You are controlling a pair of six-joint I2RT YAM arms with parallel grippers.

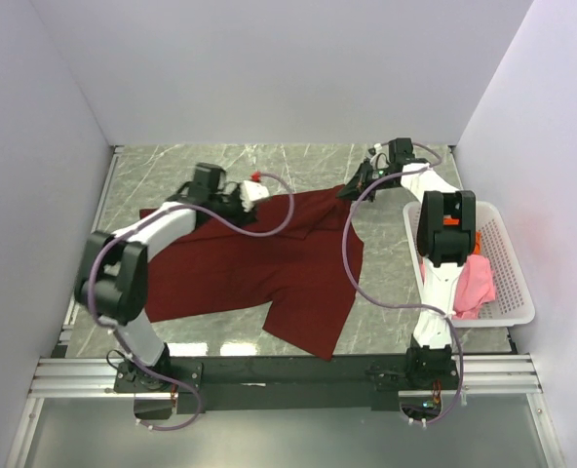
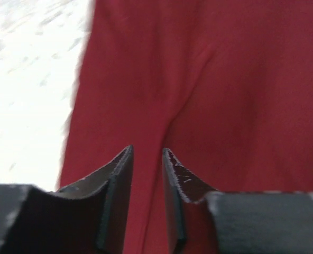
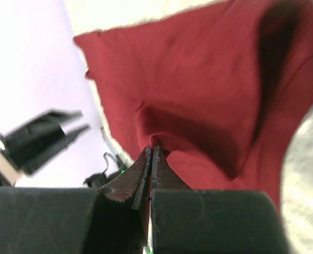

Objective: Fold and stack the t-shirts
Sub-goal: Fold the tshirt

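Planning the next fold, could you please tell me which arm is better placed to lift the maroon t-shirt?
Probably the right: the right claw is shut on a fold of the maroon t-shirt, while the left claw hangs open over the cloth, gripping nothing.

No text, label, brand, number or sign can be read anywhere, neither on the maroon t-shirt point(image 1: 250, 268) nor on the basket point(image 1: 524, 292).
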